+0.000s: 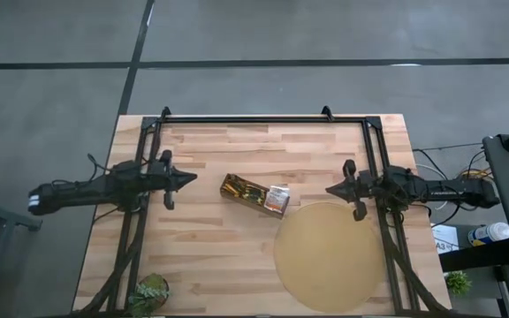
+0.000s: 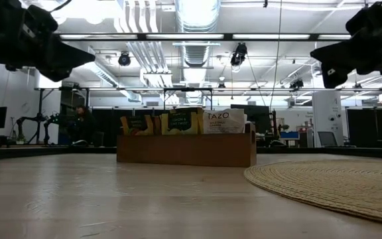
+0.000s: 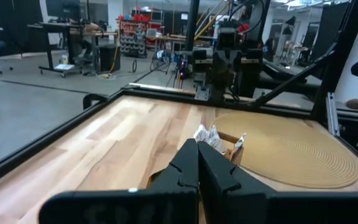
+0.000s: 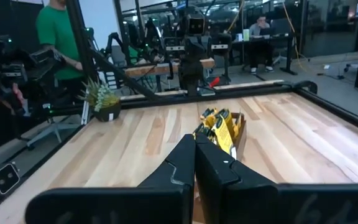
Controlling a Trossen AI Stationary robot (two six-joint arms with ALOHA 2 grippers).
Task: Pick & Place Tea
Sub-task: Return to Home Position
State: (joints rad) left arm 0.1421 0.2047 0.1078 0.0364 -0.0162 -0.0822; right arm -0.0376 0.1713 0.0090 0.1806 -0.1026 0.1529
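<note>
High view: my left end effector [image 1: 191, 179] and right end effector [image 1: 330, 189], both pinched together, flank the tea sachets [image 1: 246, 189] in the wooden box [image 2: 184, 151], with bare table [image 1: 201, 256] between.

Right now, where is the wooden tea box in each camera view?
High view: wooden box mid-picture, angled.
Low view: box centre, broadside on.
Left wrist view: box just beyond the left pincer.
Right wrist view: box just beyond the right pincer.
Landmark: round mat beside it, missing only from the right wrist view.
</note>
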